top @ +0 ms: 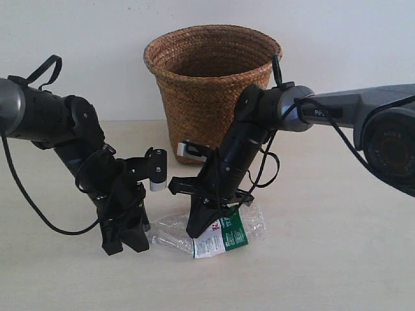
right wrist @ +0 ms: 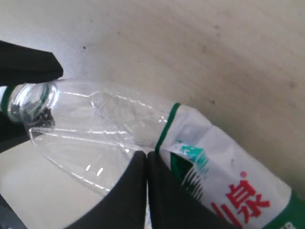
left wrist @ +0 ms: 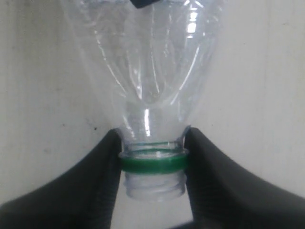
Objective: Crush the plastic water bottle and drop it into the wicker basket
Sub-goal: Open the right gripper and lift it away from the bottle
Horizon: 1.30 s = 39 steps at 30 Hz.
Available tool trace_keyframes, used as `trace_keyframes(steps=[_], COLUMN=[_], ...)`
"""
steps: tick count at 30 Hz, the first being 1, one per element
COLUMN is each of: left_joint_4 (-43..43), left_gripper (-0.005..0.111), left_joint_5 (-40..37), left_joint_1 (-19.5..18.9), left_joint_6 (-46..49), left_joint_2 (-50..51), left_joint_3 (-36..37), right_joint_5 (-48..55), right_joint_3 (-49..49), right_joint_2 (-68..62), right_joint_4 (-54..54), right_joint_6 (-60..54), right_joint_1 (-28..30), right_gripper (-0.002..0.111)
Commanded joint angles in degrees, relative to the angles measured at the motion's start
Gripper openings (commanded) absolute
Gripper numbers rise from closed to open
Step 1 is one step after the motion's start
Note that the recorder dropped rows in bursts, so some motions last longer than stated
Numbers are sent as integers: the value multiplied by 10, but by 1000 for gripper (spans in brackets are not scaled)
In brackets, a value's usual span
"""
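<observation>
The left end effector (top: 126, 243) is down low on the pale counter (top: 337, 259), and the left wrist view shows why: its two black fingers (left wrist: 107, 162) are clamped on the neck of the plastic water bottle (left wrist: 147, 71), one on each side, touching the clear plastic just above the green ring. The threaded mouth sticks out between the fingers, open, with no cap on it. Over to the right end effector (top: 202, 223), angled steeply down from its arm with the tip planted on the middle of the bottle (top: 227, 236). From its own wrist camera the right end effector (right wrist: 146, 167) has its fingers drawn together with only a thin line between them, the tips against the clear body right at the edge of the white-and-green label with red characters. The bottle (right wrist: 95, 124) lies on its side on the counter, looking flattened and creased along the clear part, neck toward the left arm and label end toward the right. The left end effector's black finger (right wrist: 28, 62) shows at the neck in that same view. Behind both arms stands the wicker basket (top: 211, 91), upright at the back of the counter near the wall, mouth open to the top, apart from the bottle, which sits in front of it.
</observation>
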<state>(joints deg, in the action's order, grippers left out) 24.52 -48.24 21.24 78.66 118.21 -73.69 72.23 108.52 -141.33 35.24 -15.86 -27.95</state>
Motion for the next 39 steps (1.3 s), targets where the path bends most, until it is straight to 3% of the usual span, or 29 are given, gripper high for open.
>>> trace_keyframes(steps=[1,22,31,39], left_joint_4=[21,10,10,10], left_gripper=[4,4,4,4], left_joint_5=[-1,-9,-9,-9], left_joint_1=[2,2,0,0], left_joint_6=[-6,-6,-6,-6], left_joint_2=[-4,-4,-4,-4], left_joint_3=[-2,-2,-2,-2], right_joint_5=[-29,-23,-23,-121], right_joint_3=[10,34,-75,-114], right_joint_2=[-57,123,140,105], right_joint_4=[-153,-147,-164,-209], right_joint_6=[29,-18,-58,-52], right_joint_1=[-1,1,0,0], right_gripper=[0,0,0,0])
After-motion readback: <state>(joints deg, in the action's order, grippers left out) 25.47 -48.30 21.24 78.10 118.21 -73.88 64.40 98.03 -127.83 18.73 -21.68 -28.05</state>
